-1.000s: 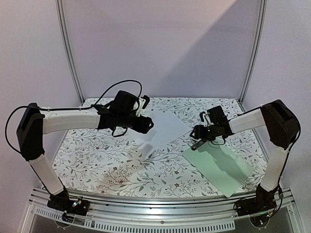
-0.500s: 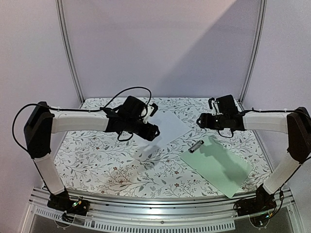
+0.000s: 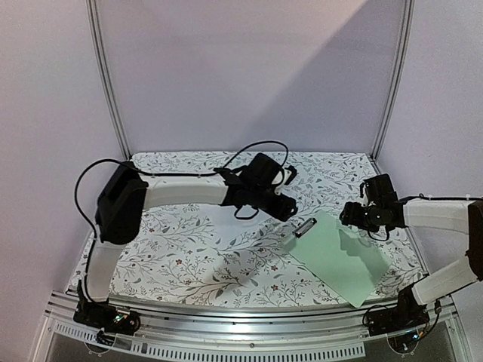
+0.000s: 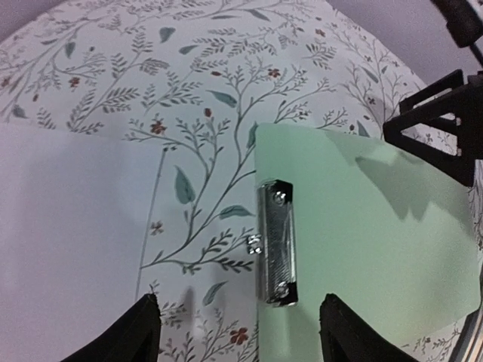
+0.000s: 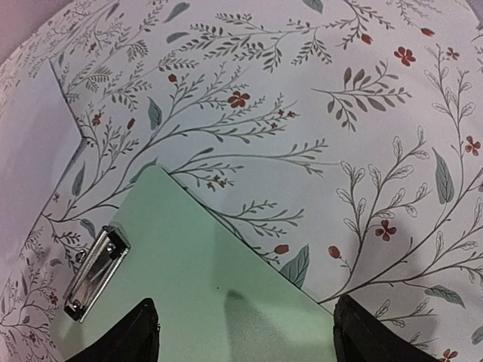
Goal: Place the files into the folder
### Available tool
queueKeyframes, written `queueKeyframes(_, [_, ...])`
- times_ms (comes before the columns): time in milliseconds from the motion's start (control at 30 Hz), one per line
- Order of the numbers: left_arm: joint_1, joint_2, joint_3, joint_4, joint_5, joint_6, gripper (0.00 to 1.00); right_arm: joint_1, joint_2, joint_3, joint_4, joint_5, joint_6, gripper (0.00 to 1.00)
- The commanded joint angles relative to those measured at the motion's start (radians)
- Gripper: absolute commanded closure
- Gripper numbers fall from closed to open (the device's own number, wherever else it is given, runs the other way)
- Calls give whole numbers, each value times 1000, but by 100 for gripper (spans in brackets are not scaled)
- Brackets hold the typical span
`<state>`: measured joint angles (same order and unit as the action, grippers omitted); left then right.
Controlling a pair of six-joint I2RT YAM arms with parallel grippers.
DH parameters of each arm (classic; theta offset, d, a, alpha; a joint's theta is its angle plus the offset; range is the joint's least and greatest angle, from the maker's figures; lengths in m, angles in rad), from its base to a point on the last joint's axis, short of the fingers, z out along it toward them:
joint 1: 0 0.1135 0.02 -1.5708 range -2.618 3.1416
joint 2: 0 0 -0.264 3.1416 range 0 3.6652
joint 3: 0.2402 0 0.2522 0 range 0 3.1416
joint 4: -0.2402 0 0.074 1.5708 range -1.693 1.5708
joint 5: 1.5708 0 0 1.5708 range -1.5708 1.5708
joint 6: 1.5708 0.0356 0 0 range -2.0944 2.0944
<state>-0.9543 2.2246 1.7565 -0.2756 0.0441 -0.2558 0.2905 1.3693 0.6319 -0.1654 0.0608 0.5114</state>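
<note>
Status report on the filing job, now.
Left gripper open, empty, above the clip. Right gripper open, empty, over the folder. Files flat on the table beside it, not yet in. Nothing lies between them.

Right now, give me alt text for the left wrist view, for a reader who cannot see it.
A flat pale mint-green board with a shiny metal clip lies on a floral table cover, apart from a thin white paper sheet at left. The left gripper hangs open near the clip.
</note>
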Motion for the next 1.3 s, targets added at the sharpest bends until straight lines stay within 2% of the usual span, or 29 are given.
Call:
queueKeyframes(0, [-79, 187, 257, -128, -27, -10, 29, -3, -78, -37, 47, 18, 17, 21])
queueKeyframes(133, [-106, 289, 376, -180, -72, -7, 35, -5, -107, -39, 35, 12, -8, 20])
queueKeyframes(500, [-118, 380, 375, -151, -91, -4, 53, -6, -97, -73, 81, -50, -8, 20])
queueKeyframes(667, [-118, 403, 393, -135, -154, -7, 62, -6, -100, -78, 74, -82, -6, 20])
queueKeyframes(900, [-118, 402, 414, -105, -208, 23, 62, -5, -117, -90, 70, -82, -1, 20])
queueKeyframes(1067, [-112, 435, 473, -130, -215, 50, 72, -5, -121, -98, 60, -90, 3, 20])
queueKeyframes(1167, [-108, 423, 473, -122, -174, 63, 74, -5, -130, -102, 53, -86, 0, 20])
queueKeyframes(1200, [-107, 413, 467, -116, -159, 74, 73, -5, -131, -103, 50, -82, -4, 20])
queueKeyframes(1267, [-106, 392, 454, -104, -165, 83, 63, -5, -134, -102, 46, -79, -9, 20])
